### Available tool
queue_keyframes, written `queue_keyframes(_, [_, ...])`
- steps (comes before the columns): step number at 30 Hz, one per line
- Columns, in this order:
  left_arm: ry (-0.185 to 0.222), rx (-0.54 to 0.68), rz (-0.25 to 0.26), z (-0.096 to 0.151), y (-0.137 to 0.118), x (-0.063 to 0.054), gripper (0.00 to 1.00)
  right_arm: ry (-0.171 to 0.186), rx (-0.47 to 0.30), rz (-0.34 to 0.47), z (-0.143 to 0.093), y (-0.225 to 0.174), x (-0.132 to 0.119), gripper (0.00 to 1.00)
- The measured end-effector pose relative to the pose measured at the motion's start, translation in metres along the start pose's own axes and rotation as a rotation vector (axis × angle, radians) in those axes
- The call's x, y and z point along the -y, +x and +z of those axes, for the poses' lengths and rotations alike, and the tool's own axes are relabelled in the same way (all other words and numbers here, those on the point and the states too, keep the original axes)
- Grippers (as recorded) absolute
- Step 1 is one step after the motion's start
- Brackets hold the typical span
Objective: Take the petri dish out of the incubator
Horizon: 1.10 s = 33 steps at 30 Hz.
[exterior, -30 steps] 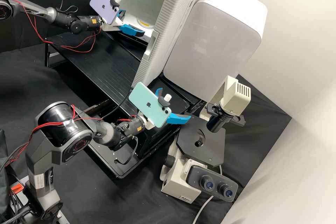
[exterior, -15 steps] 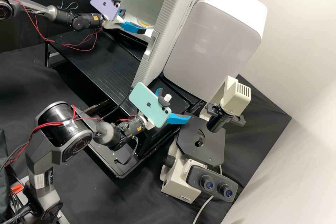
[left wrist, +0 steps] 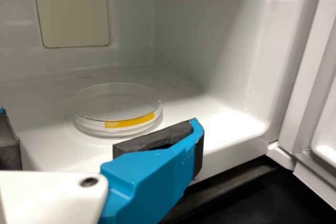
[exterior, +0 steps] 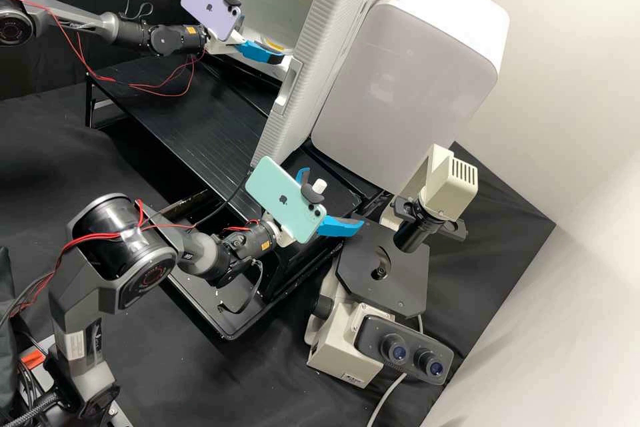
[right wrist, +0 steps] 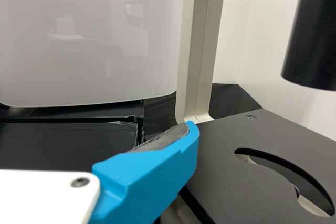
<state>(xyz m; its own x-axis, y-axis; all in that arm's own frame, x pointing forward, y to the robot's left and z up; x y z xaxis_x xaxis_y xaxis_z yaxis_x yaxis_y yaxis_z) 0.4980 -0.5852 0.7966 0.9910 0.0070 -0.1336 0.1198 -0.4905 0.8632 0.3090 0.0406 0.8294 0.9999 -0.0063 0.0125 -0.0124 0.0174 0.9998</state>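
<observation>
Looking into the white incubator (left wrist: 231, 45), the left wrist view finds the petri dish (left wrist: 116, 106) lying flat on the chamber's pale floor, with a yellow strip along its near wall. The left hand (left wrist: 100, 129) is open. One blue finger (left wrist: 157, 177) with a dark pad sits just short of the dish, and the other finger's dark pad (left wrist: 6, 140) shows at the picture's edge. The dish lies in line with the wide gap between them, and neither pad touches it. A beige panel (left wrist: 71, 9) is set in the back wall, and the door frame (left wrist: 310, 77) stands to one side.

From the right wrist, a blue finger (right wrist: 157, 171) hangs at the edge of the black stage (right wrist: 247, 145) of a microscope. A frosted white panel (right wrist: 89, 35) rises close behind it, and a black tube (right wrist: 312, 30) hangs over the stage.

From the high view, the incubator stands at the far end of the black counter (exterior: 200, 127) with its ribbed door (exterior: 320, 47) swung open. The left arm comes in from the far left, and its hand is at the open mouth, low over the chamber floor. The right hand (exterior: 337, 213) is nearer the camera, between the counter's edge and the microscope (exterior: 380, 320), with its fingers spread and nothing in them. A lilac phone (exterior: 210, 3) is clamped above the left wrist and a mint phone (exterior: 283, 203) above the right.
</observation>
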Motion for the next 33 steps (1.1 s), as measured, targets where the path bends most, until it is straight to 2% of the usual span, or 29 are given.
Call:
queue_keyframes(5, [0.029, -0.017, -0.016, 0.0007, 0.0031, 0.0057, 1.0, 0.0, 0.0, 0.0, 0.0, 0.0, 0.0, 1.0])
queue_keyframes(20, [0.027, -0.033, -0.014, -0.0005, 0.005, 0.006, 1.0, 0.0, 0.0, 0.0, 0.0, 0.0, 0.0, 1.0])
queue_keyframes(28, [0.006, -0.018, -0.005, -0.0023, 0.0056, 0.0042, 1.0, 0.0, 0.0, 0.0, 0.0, 0.0, 0.0, 1.0])
queue_keyframes(33, [-0.029, -0.01, 0.005, -0.0071, 0.0054, 0.0011, 1.0, 0.0, 0.0, 0.0, 0.0, 0.0, 0.0, 1.0])
